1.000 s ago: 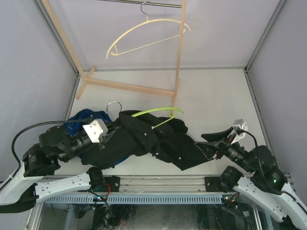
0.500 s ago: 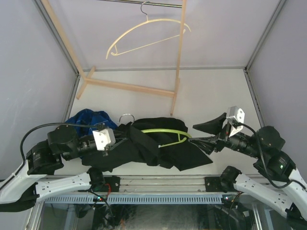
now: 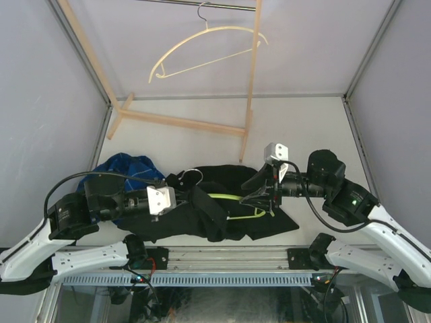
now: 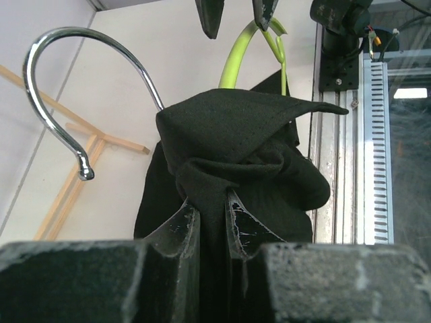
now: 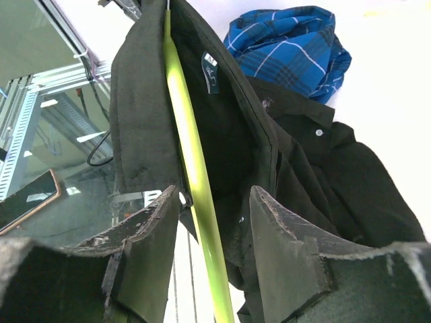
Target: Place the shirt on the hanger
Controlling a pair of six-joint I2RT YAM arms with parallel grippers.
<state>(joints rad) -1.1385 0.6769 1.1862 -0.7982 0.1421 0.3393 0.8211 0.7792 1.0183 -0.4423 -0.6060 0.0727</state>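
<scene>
Fabric of the plain black collared button-up shirt [image 3: 219, 225] lay bunched at the near edge of the white table [image 3: 310, 134], between your two arms. The thin lime-green plastic hanger [image 3: 225, 196] sat partly inside it, with a long stretch of green and the end on your right arm's side bare outside the cloth. In the right wrist view the collar hung over one green arm of the hanger, the neck label faced the camera, and small pale buttons showed lower down. The hanger's curved metal hook [image 4: 71, 30] stuck out of the fabric on your left arm's side.

Your left pincer [image 4: 212, 210] was clamped tight on a fold of the shirt just below that hook, black cloth filling the narrow gap between its fingers. Whether the hanger's neck lay inside that fold, I could not tell. Your right pincer [image 5: 214, 198] stood partly open at the hanger's other end. Its fingers straddled the green bar and the collar edge without closing on either, and the bar ran nearer to one finger.

A crumpled blue plaid shirt [image 5: 289, 40] lay on the table just beside the black one, on your left arm's side. Farther back stood a pale wooden rack [image 3: 182, 122], and a cream hanger [image 3: 209, 29] hung from the rail above it.
</scene>
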